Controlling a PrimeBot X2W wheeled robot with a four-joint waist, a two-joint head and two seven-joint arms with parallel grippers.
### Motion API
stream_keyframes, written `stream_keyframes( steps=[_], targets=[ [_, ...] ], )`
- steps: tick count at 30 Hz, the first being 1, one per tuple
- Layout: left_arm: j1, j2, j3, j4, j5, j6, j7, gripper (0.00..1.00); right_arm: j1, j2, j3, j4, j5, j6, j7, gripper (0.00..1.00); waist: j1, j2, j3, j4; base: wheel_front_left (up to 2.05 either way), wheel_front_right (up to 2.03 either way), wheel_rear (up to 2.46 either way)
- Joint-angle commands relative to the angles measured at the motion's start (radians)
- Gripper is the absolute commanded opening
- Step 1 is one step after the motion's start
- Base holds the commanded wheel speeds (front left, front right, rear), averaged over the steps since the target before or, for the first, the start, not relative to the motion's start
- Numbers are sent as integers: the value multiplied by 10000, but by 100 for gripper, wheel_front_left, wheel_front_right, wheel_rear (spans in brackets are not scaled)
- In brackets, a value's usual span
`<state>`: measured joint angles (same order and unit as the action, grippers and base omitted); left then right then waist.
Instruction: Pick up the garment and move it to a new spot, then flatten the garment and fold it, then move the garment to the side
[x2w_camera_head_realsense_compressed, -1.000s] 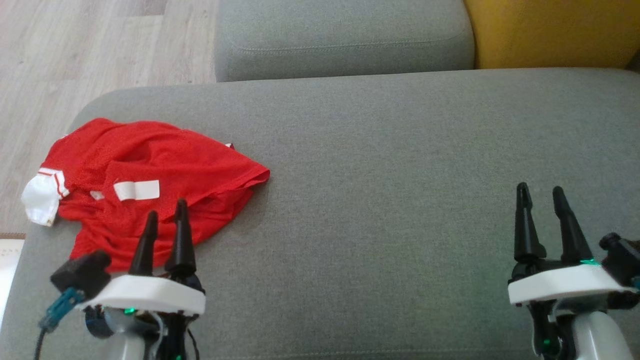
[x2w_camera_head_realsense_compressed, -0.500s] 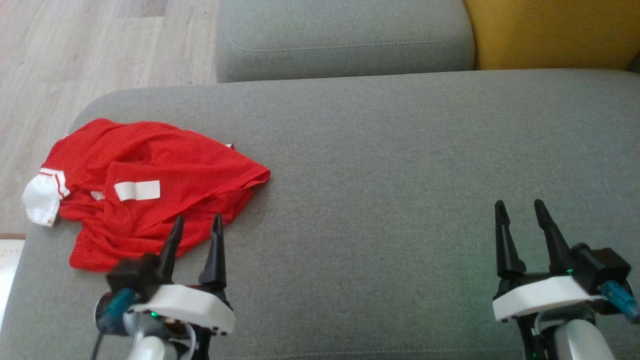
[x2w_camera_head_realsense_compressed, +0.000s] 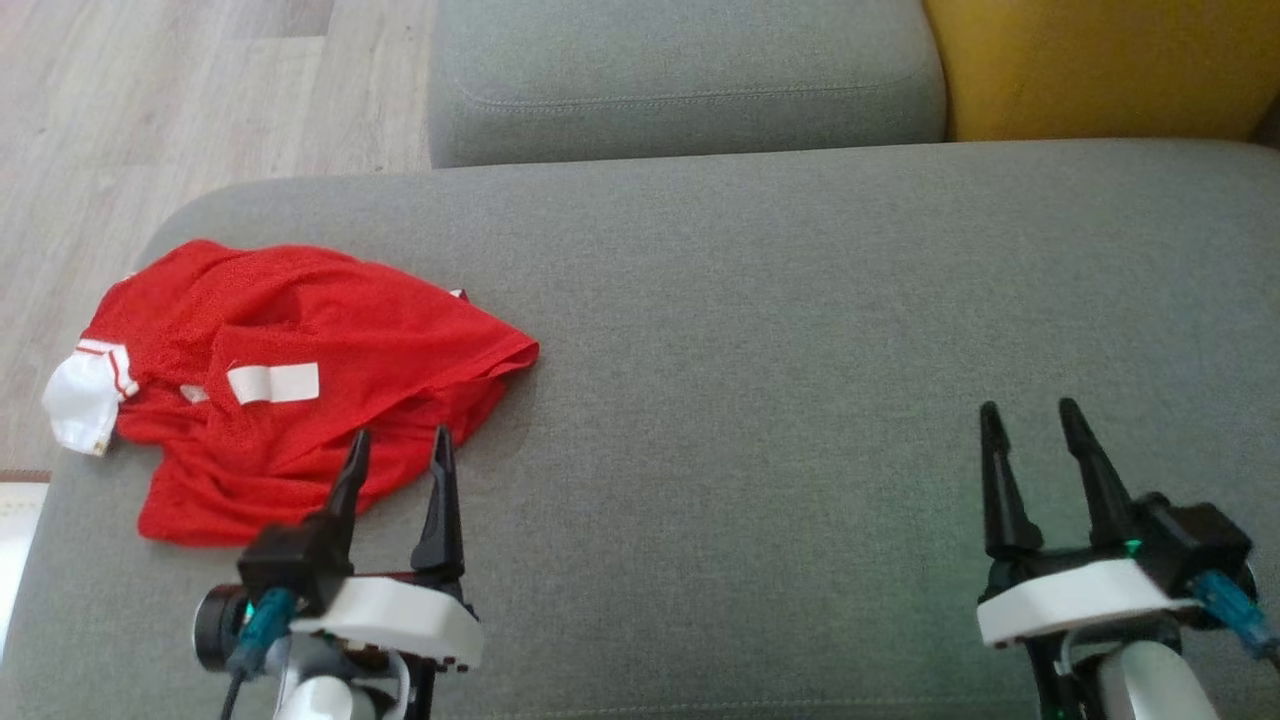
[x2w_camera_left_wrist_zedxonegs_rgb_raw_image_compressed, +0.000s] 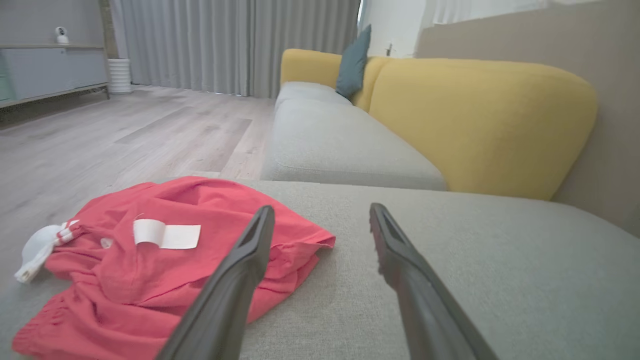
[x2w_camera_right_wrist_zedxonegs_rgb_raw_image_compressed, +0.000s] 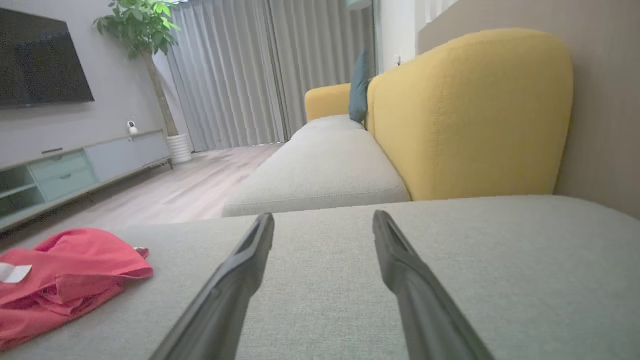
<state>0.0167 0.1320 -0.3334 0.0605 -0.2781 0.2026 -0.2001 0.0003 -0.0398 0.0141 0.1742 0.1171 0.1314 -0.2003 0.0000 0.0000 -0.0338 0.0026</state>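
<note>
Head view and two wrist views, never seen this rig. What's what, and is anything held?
It is a wheeled robot with two arms, each ending in a two-fingered gripper. The head view looks down from a camera on its head. Each wrist view looks along that arm's own dark fingers. In the head view the left gripper sits at the lower left and the right gripper at the lower right. A crumpled red garment with a white label lies at the left end of the grey sofa seat. Both grippers are open and hold nothing. The left one is close to the garment's near edge.
</note>
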Motion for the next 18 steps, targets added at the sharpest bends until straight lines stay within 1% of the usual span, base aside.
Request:
stream_keyframes(
  steps=[1,4,8,9,10,14,18],
  targets=[
    [-309,-92,481,-421,43,-6,-182,100,-303,-92,151,-156,294,-7,-177,100,0,0,-21,18,0,0,0],
    [-135,-299,823,-385,-6,-209,-270,100,-327,-95,123,163,981,-7,-266,100,0,0,-58,51,0,0,0],
    [68,-530,1094,-125,133,-605,-387,100,-417,-98,283,764,1359,-7,-384,100,0,0,-98,78,0,0,0],
    [106,-573,1120,-2,203,-708,-417,100,-447,-99,326,932,1365,-7,-413,100,0,0,-111,83,0,0,0],
    [106,-573,1120,-2,203,-708,-417,100,-447,-99,326,932,1365,-7,-413,100,0,0,-111,83,0,0,0],
    [176,-696,1174,526,552,-1014,-534,100,-549,-102,545,1710,1377,-7,-531,100,0,0,-170,101,0,0,0],
    [159,-758,1190,987,890,-1160,-617,100,-706,-104,668,2132,1236,-7,-615,100,0,0,-215,83,0,0,0]
  ],
)
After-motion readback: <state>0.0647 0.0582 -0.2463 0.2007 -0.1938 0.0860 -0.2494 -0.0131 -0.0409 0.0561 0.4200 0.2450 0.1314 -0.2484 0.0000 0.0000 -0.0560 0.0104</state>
